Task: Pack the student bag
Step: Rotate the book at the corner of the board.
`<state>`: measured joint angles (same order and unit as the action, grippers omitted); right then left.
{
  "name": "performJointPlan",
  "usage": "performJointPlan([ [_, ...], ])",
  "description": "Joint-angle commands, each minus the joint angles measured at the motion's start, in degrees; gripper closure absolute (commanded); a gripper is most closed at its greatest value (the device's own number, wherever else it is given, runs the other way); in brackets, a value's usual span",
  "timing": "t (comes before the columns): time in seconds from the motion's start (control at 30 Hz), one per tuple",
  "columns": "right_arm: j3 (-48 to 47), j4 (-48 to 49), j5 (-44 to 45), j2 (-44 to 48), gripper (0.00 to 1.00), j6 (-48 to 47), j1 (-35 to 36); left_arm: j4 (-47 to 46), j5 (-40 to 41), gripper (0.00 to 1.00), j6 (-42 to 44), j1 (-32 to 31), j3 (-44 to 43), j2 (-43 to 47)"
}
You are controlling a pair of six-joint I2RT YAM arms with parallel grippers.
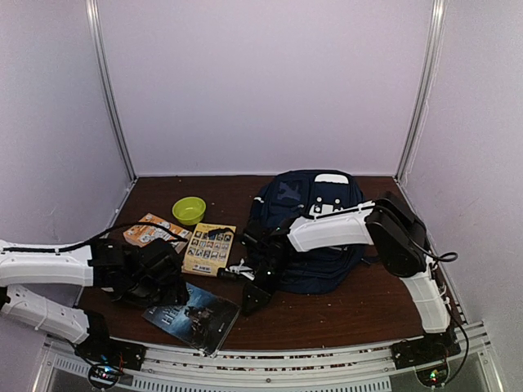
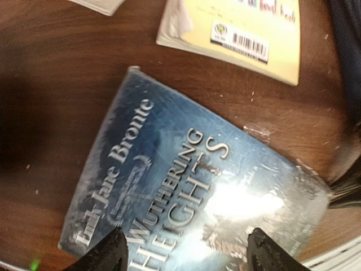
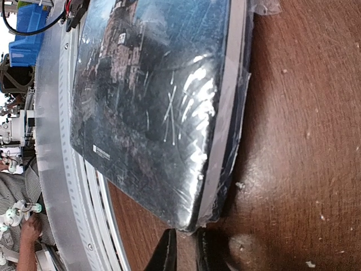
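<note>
Right end effector: fingers seen nearly together, only a thin slit between them, set at the near corner of a plastic-wrapped book; whether that corner is actually pinched cannot be told. Left end effector: fingers held wide apart, nothing between them, poised over the title end of the same book, on its other side. The book is laid flat at the near edge of the bench, its long axis running diagonally, and is flanked by both end effectors. Further out, a yellow book is noted just beyond it and a green bowl further back. The student bag is found at the far right of the bench, beyond and to the right of the right end effector, with the right arm stretched across it. The right arm is judged nearer, so the book would be carried back and rightward. An opening in the bag cannot be made out.
</note>
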<state>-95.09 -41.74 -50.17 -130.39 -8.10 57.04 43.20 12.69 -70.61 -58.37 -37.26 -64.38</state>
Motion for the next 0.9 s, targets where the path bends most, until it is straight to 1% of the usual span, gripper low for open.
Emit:
performJointPlan([
  [0.0, 0.83, -0.18, 0.35, 2.04, 0.85, 0.59, -0.08, 6.57, 0.31, 0.25, -9.1, -0.34, 2.08, 6.57],
  [0.1, 0.63, 0.16, 1.13, 3.81, 0.79, 1.37, -1.18, 6.66, -2.47, 0.24, -12.24, -0.34, 4.0, 7.06],
  [0.17, 0.31, 0.69, 1.7, 5.15, 0.7, 2.04, -1.76, 5.05, -4.9, 0.24, -13.96, -0.34, 5.79, 6.68],
  [0.23, -0.3, 0.91, 2.61, 6.03, 0.65, 2.03, -1.77, 1.65, -7.4, 0.25, -16.63, -0.34, 8.28, 6.76],
  [0.4, -4.66, 1.01, 1.69, 2.96, 0.62, 4.13, -1.51, -3.97, -9.26, 0.25, -19.39, -0.3, 12.24, 5.87],
  [0.5, -7.56, 1.28, 1.42, 0.05, 0.62, 4.83, -0.95, -9.03, -11.35, 0.25, -20.6, -0.25, 14.35, 4.1],
  [0.57, -10.03, 0.37, 1.36, -2.23, 0.61, 4.93, -0.62, -11.39, -11.35, 0.25, -19.84, -0.13, 14.44, 2.18],
  [0.63, -11.64, -0.86, 0.96, -4.05, 0.61, 4.74, -0.24, -13.99, -10.7, 0.25, -16.67, 0.74, 13.81, -0.44],
  [0.7, -11.19, -0.96, 0.87, -4.3, 0.62, 4.38, 0.02, -15.88, -10.31, 0.25, -13.19, 1.93, 12.04, -3.57],
  [0.73, -10.4, -0.71, 0.76, -4.08, 0.63, 4.34, 0.16, -16.69, -10.11, 0.25, -11.65, 2.36, 11.16, -5.1],
  [0.8, -8.87, -0.54, 0.17, -3.32, 0.68, 3.92, 0.14, -17.84, -9.38, 0.26, -8.92, 2.7, 9.14, -7.96],
  [0.83, -8.21, -0.46, 0.06, -2.95, 0.73, 3.81, 0.16, -18.66, -8.86, 0.26, -7.76, 2.73, 8.31, -9.16],
  [0.87, -7.64, -0.33, -0.32, -2.61, 0.75, 3.79, 0.23, -19.56, -8.64, 0.27, -6.15, 2.92, 7.6, -10.31],
])
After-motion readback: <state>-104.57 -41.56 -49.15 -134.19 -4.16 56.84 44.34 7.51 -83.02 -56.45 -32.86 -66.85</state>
